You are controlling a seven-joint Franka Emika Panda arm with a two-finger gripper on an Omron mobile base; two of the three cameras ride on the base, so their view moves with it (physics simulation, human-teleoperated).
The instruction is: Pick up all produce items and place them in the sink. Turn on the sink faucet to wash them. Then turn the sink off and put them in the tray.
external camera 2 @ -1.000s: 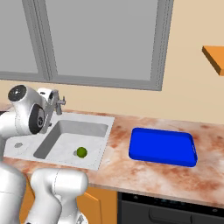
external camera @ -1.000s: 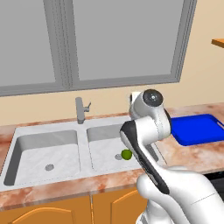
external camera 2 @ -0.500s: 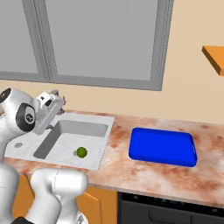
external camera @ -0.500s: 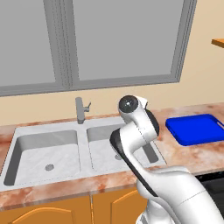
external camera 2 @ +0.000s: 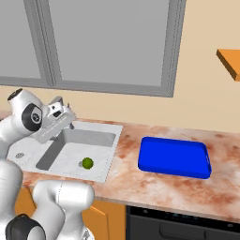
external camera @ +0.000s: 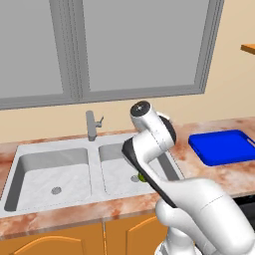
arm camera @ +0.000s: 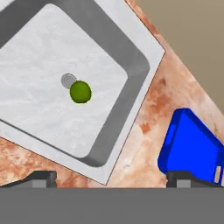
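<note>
Here, fruit: a small round yellow-green fruit [arm camera: 80, 92], smooth and matt like a lime, lies on the floor of the right bowl, touching the small round drain [arm camera: 68, 80]
Sink: the sink [external camera 2: 104, 154] is a double basin of pale grey-white marbled stone, two rectangular bowls with rounded corners and darker grey walls; a flat rim frames it
Faucet: the faucet [external camera: 91, 126] is short, grey and angular, a square upright post with a small side lever, standing behind the divider between the bowls
Claw: the claw [external camera 2: 58, 111] hangs above the right side of the sink, its two dark fingertips [arm camera: 43, 178] spread wide apart with nothing between them
Worktop: the worktop [external camera 2: 140, 180] is reddish-brown mottled stone, polished, running around the sink
Tray: the tray [external camera 2: 174, 157] is flat, bright blue, rectangular with rounded corners and a low raised rim, lying on the worktop to the right of the sink, well apart from the fruit
Cabinets: orange-brown wooden cabinet doors [external camera: 64, 241] below the worktop
Window: a grey-framed window [external camera: 130, 50] in the cream wall above
</note>
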